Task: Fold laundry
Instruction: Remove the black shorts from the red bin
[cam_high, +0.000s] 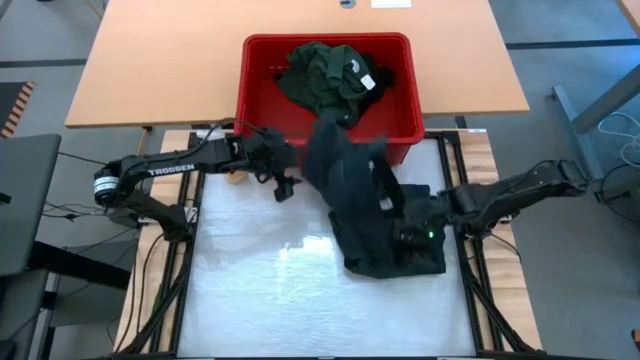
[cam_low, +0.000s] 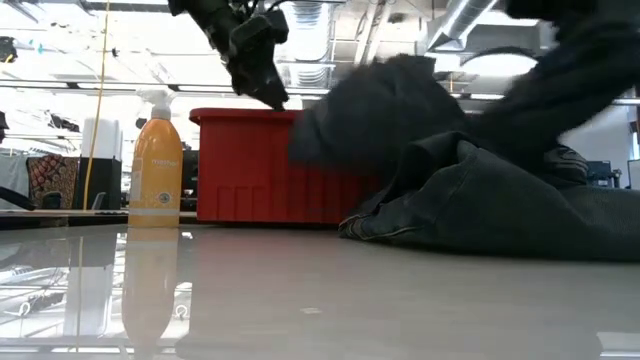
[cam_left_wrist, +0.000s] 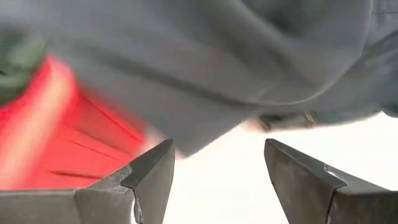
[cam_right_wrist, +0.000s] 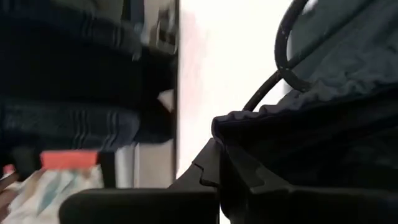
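A dark garment (cam_high: 380, 235) lies bunched on the white table top (cam_high: 260, 290) at the right. One part of it (cam_high: 330, 150) rises, blurred, up to the front wall of the red basket (cam_high: 400, 125). A green garment with a white label (cam_high: 325, 70) lies in the basket. My left gripper (cam_high: 283, 186) is open and empty just left of the raised cloth; in its wrist view (cam_left_wrist: 217, 168) the cloth (cam_left_wrist: 205, 68) hangs ahead of the fingers. My right gripper (cam_high: 405, 222) is sunk in the garment and shut on it. My right gripper is shut on the dark garment's cloth (cam_right_wrist: 292, 155), coming slanted downward from the table's right side. The cloth drapes over the fingers (cam_right_wrist: 208, 168) and hides which part and how many layers they hold. The bulk of the garment (cam_low: 500, 210) rests on the table.
The red basket (cam_low: 250, 170) stands at the table's far edge, right behind the garment. An orange spray bottle (cam_low: 157, 165) stands left of the basket. The white table top (cam_low: 300, 290) is bare toward the left and near sides.
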